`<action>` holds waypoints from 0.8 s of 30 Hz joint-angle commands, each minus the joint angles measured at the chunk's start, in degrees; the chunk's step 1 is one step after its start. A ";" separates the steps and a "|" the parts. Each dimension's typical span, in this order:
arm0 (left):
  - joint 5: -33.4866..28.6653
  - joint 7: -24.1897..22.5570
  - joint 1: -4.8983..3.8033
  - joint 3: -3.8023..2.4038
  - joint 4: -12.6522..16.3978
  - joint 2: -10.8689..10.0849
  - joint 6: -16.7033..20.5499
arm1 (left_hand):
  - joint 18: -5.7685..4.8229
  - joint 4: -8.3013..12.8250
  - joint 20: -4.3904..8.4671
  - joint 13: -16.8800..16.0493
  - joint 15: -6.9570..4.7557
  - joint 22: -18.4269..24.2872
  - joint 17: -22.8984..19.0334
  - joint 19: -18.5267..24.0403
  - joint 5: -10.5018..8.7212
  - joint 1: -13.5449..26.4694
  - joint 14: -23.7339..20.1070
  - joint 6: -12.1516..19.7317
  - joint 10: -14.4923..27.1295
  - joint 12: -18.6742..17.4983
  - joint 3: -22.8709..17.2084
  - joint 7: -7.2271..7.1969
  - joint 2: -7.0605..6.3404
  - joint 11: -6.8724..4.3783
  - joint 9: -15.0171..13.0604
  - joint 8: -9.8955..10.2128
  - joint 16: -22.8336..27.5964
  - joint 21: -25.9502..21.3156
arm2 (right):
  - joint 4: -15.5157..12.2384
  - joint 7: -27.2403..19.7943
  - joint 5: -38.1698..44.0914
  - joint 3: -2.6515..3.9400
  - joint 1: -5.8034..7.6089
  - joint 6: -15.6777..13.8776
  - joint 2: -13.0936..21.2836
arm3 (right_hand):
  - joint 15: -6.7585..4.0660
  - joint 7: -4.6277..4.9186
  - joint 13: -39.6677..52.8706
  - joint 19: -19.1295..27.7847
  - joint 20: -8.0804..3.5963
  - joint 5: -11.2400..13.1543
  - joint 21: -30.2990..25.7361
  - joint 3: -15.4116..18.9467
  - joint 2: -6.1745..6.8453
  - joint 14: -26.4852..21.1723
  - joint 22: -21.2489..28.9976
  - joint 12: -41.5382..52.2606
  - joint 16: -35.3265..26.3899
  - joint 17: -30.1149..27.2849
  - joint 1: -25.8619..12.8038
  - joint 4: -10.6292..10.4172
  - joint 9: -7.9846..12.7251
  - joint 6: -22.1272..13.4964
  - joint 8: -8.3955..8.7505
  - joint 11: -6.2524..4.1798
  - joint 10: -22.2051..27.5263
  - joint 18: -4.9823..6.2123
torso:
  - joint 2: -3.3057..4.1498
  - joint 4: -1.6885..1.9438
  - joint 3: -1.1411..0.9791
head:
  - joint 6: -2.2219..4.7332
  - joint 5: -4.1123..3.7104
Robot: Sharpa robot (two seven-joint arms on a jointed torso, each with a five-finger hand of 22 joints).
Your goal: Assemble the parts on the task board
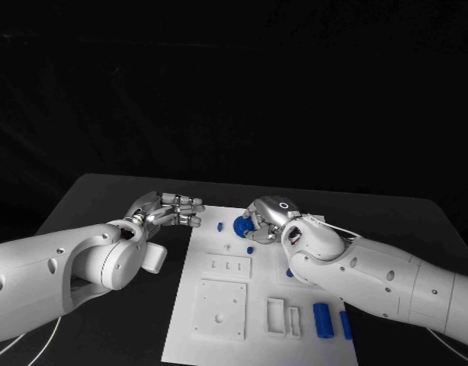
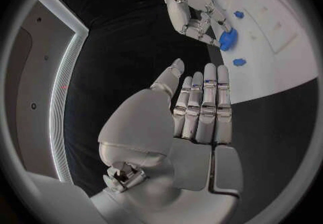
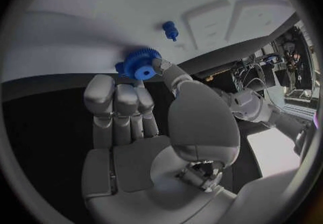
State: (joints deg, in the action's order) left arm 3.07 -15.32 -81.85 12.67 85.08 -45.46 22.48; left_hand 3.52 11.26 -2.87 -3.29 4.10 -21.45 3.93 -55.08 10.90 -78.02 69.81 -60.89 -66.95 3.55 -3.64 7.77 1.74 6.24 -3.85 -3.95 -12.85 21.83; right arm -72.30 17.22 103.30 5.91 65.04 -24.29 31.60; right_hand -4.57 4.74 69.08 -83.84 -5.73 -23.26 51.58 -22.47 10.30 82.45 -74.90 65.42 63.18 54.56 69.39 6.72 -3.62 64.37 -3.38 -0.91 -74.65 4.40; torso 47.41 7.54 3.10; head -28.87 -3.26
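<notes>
Right robot hand (image 3: 138, 121) pinches a blue gear (image 3: 139, 65) at the far end of the task board (image 1: 258, 335).
Left robot hand (image 1: 166, 209) hovers released beside the board's far left corner, over the black worktop (image 1: 102, 198); two blue cylinders (image 1: 322, 319) lie near the board's near right edge.

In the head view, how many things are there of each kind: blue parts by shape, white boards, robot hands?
Blue gear: 1
Blue cylinders: 2
Small blue pieces: 3
White task board: 1
Robot hands: 2 (left robot hand, right robot hand)
Total: 9
</notes>
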 commanded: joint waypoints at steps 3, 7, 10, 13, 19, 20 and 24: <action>0.18 -0.22 -0.12 -0.06 0.03 0.18 0.08 | 0.23 -0.27 -0.02 -0.07 -0.02 -0.07 -0.04 -0.52 -0.23 0.00 -0.23 0.52 0.48 -0.02 0.01 0.06 -0.47 0.09 0.00 0.06 -0.05 -0.09 | 0.61 0.95 1.01 -0.09 -0.14 -0.53 -0.29 | -0.38 0.26 -0.12 -2.96 -0.29 0.90 0.31 -0.44 0.32 0.10 -6.49 -0.38 -0.31 -0.09 0.25 -0.07 -0.07 -0.37 -0.17 -0.13 -0.07 0.33 | -0.01 -0.07 -0.03 | -0.12 0.24; 0.18 -0.21 -0.12 -0.06 -0.03 0.28 0.03 | 0.23 -0.27 -0.02 -0.07 -0.02 -0.07 -0.04 -0.52 -0.23 0.00 -0.23 0.52 0.48 -0.02 0.01 0.06 -0.47 0.09 0.00 0.06 -0.05 -0.09 | 0.88 0.98 1.01 -0.10 -0.12 -0.37 -0.50 | -0.33 0.38 -0.22 -2.95 -0.25 1.94 0.28 -0.56 0.34 0.07 -6.48 -0.49 -0.39 -0.20 0.28 -0.19 -0.05 -0.81 -0.16 -0.06 0.03 0.35 | -0.04 -0.04 -0.01 | -0.19 0.20; 0.18 -0.20 -0.12 -0.06 -0.07 0.31 0.03 | 0.23 -0.27 -0.02 -0.07 -0.02 -0.07 -0.04 -0.52 -0.23 0.00 -0.23 0.52 0.48 -0.02 0.01 0.06 -0.47 0.09 0.00 0.06 -0.05 -0.09 | 1.18 0.84 0.86 -0.11 -0.10 0.31 -0.65 | -0.28 0.47 -0.28 -2.94 -0.21 2.38 0.20 -0.46 0.47 0.08 -6.46 -0.53 -0.41 -0.23 0.26 -0.28 -0.04 -1.18 -0.15 0.01 0.06 0.38 | -0.04 -0.08 -0.04 | -0.25 0.17; 0.18 -0.16 -0.12 -0.06 -0.09 0.31 0.05 | 0.24 -0.35 -0.04 -0.07 -0.02 -0.20 -0.04 -0.49 -0.26 0.06 -0.23 0.52 0.53 -0.01 -0.06 0.06 -0.54 0.11 0.00 0.06 -0.07 -0.12 | 1.47 0.12 0.35 -0.18 -0.09 1.17 -0.79 | -0.08 0.89 -0.52 -2.92 -0.01 3.29 0.08 0.39 0.55 0.06 -6.44 -0.75 -0.53 -0.39 0.46 -0.54 0.00 -2.88 -0.19 0.27 0.20 0.49 | -0.05 -0.12 -0.04 | -0.25 0.17; 0.18 -0.02 -0.12 -0.06 -0.16 0.36 0.06 | 0.24 -0.35 -0.04 -0.07 -0.02 -0.20 -0.04 -0.49 -0.26 0.06 -0.23 0.52 0.53 -0.01 -0.06 0.06 -0.54 0.11 0.00 0.06 -0.07 -0.12 | 1.83 -1.01 -0.71 -0.51 -0.05 2.04 -0.98 | 0.01 1.16 -0.78 -2.94 0.16 6.24 0.11 3.24 0.17 0.03 -6.47 -0.83 -0.64 -0.54 1.31 -1.50 0.10 -7.25 -0.12 0.36 0.29 0.60 | -0.03 -0.03 -0.03 | -0.33 0.17; 0.18 0.00 -0.12 -0.06 -0.18 0.38 0.04 | 0.24 -0.35 -0.04 -0.07 -0.02 -0.20 -0.04 -0.49 -0.26 0.06 -0.23 0.52 0.53 -0.01 -0.06 0.06 -0.54 0.11 0.00 0.06 -0.07 -0.12 | 1.85 -1.12 -0.84 -0.54 -0.04 2.05 -1.01 | 0.09 1.25 -0.80 -2.95 0.18 6.66 0.15 3.74 0.08 0.04 -6.49 -0.81 -0.65 -0.56 1.48 -1.75 0.11 -7.46 -0.11 0.48 0.28 0.57 | -0.03 -0.02 -0.03 | -0.37 0.13; -0.03 0.14 -0.12 -0.06 -0.26 0.43 -0.09 | 0.20 -1.31 -0.14 -0.08 0.03 -0.03 -0.03 -0.56 0.13 1.06 -0.24 0.66 0.67 0.01 0.08 0.02 -0.24 0.12 0.01 0.08 -0.09 -0.39 | 1.96 -1.41 -1.45 -0.62 -0.03 1.99 -1.09 | 0.12 1.41 -0.87 -3.03 0.17 2.54 0.26 5.12 -0.37 0.04 -6.52 -0.79 -0.59 -0.53 0.36 -4.21 0.11 -7.71 -0.13 0.49 0.35 0.57 | -0.11 -0.12 -0.05 | -0.71 -0.10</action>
State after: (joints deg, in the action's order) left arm 3.07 -15.13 -81.85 12.67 84.77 -45.19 22.51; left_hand 3.52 10.18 -3.08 -3.29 4.10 -21.56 3.93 -55.29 10.90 -77.46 69.81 -60.48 -66.74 3.55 -3.59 7.77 1.62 6.46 -3.85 -3.95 -12.85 21.83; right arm -70.38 16.72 102.57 5.35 65.05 -23.59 30.59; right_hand -4.56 6.04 68.22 -83.84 -5.73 -19.62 51.58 -17.53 10.01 82.45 -74.94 64.92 62.73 54.03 70.20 2.89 -3.56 56.62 -3.82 -0.71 -74.43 4.39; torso 47.34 7.44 3.06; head -29.44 -3.21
